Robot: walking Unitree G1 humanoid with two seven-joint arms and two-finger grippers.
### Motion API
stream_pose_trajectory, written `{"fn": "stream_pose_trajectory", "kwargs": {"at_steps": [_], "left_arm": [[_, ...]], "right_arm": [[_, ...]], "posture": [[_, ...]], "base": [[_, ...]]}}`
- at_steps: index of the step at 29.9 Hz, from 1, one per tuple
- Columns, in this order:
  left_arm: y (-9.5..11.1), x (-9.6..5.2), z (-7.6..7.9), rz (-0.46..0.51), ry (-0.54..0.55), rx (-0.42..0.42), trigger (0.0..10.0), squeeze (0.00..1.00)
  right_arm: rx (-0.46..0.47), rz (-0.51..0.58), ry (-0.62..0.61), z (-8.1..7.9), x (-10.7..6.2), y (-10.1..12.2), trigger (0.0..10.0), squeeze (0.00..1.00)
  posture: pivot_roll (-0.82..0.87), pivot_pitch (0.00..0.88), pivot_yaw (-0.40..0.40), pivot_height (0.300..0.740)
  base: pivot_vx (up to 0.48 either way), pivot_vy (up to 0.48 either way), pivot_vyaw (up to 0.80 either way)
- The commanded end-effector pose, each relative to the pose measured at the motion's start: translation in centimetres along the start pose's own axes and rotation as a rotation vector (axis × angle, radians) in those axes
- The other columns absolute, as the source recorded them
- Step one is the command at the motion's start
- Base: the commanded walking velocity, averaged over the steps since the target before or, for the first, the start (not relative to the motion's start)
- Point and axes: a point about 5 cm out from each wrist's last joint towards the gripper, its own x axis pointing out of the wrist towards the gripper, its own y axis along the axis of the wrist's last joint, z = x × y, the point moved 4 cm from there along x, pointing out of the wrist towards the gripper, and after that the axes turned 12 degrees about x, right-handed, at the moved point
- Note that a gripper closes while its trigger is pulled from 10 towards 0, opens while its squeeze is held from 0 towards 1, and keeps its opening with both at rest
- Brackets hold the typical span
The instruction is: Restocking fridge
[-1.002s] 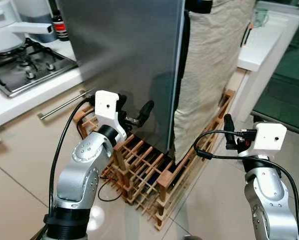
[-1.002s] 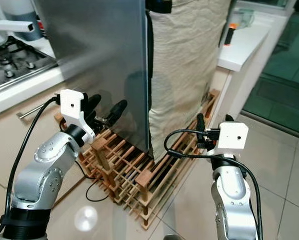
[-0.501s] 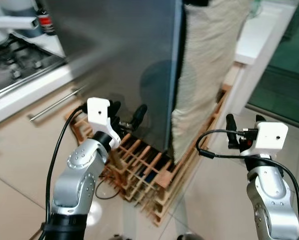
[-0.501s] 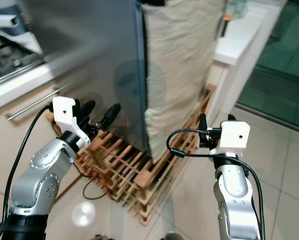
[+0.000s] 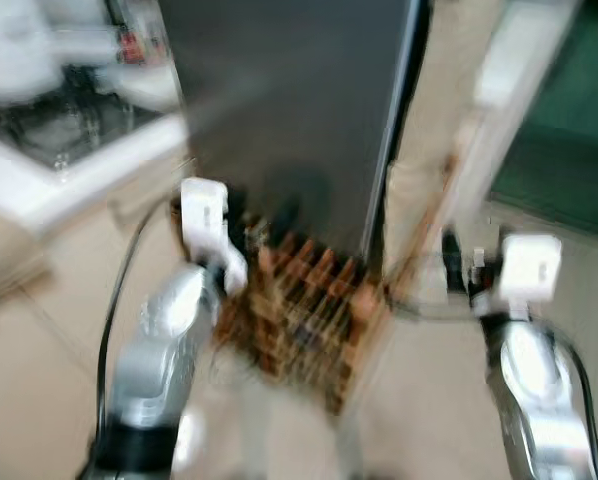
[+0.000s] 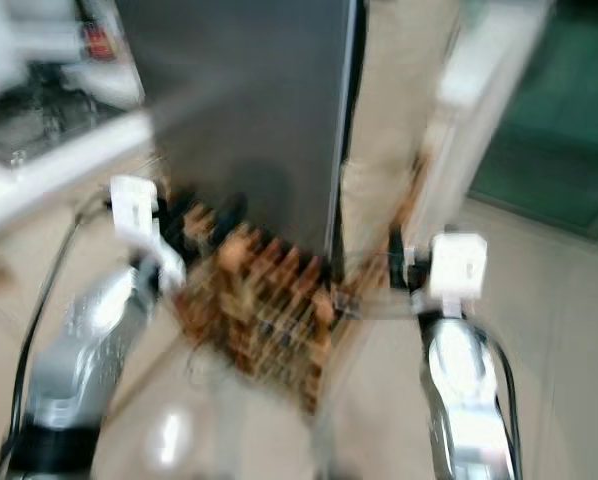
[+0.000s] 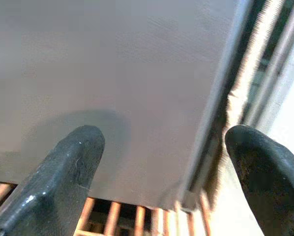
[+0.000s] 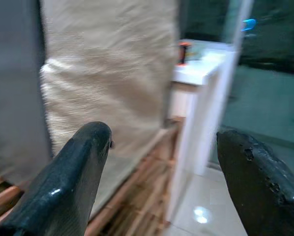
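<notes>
The head views are blurred. A tall grey steel fridge (image 5: 289,110) stands straight ahead, its edge (image 7: 220,98) running beside a hanging beige cloth (image 8: 107,73). My left gripper (image 5: 264,225) is raised close to the fridge's lower face, above a wooden rack (image 5: 309,300). In the left wrist view its fingers (image 7: 68,172) are spread wide with nothing between them. My right gripper (image 5: 464,270) hovers to the right of the cloth, open and empty, and its fingers (image 8: 73,177) point toward the cloth and a white counter (image 8: 201,73).
A stove (image 5: 69,130) and white worktop lie at the left. The wooden rack sits on the tiled floor at the fridge's foot. A white counter (image 5: 519,60) stands at the right, with dark green glass (image 5: 569,130) beyond it. Bare tiles lie before me.
The whole picture has shifted and blurred, so the camera has moved; the fridge now sits more central. Both arms keep the same raised pose, with fingers still apart.
</notes>
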Motion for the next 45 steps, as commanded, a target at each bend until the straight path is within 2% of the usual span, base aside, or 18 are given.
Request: {"fn": "stream_pose_trajectory", "kwargs": {"at_steps": [1,11,15,20,22,26,39,45], "left_arm": [[0.2,0.4,0.4,0.005,-0.007,0.014,10.0,0.00],[0.1,1.2,0.6,0.001,0.044,0.004,10.0,0.00],[0.6,1.2,0.3,0.022,0.077,-0.014,10.0,0.00],[1.7,1.5,0.4,0.059,0.080,0.025,10.0,0.00],[2.3,1.7,1.0,0.077,0.053,0.055,10.0,0.00],[2.6,1.7,1.2,0.088,0.036,0.078,10.0,0.00],[3.2,1.7,0.7,0.100,0.044,0.021,10.0,0.00],[3.4,2.1,1.2,0.093,0.008,-0.004,10.0,0.00]], "right_arm": [[-0.013,0.012,-0.008,0.2,0.2,0.4,10.0,0.00],[-0.022,0.025,-0.007,0.1,0.3,0.6,10.0,0.02],[-0.028,0.046,0.001,-0.1,0.5,1.1,10.0,0.00],[-0.028,0.050,0.002,-0.2,0.7,1.2,10.0,0.00],[-0.028,0.053,0.005,-0.3,0.7,1.2,10.0,0.00],[-0.029,0.053,0.005,-0.4,0.8,1.2,10.0,0.00],[-0.029,0.047,0.006,-0.4,0.8,0.8,10.0,0.00],[-0.029,0.046,0.007,-0.4,0.9,0.7,10.0,0.00]], "posture": [[-0.20,0.000,0.045,0.740],[-0.21,0.000,0.046,0.740],[-0.20,0.000,0.048,0.740],[-0.20,0.000,0.048,0.740],[-0.20,0.000,0.051,0.740],[-0.20,0.000,0.053,0.740],[-0.19,0.000,0.056,0.740],[-0.19,0.000,0.058,0.740]], "base": [[0.000,0.000,-0.61],[0.000,0.000,-0.60],[0.000,0.000,0.00],[0.434,0.000,0.00],[0.480,0.000,0.00],[0.473,0.000,0.00],[0.035,0.000,0.00],[0.000,0.000,0.00]]}}
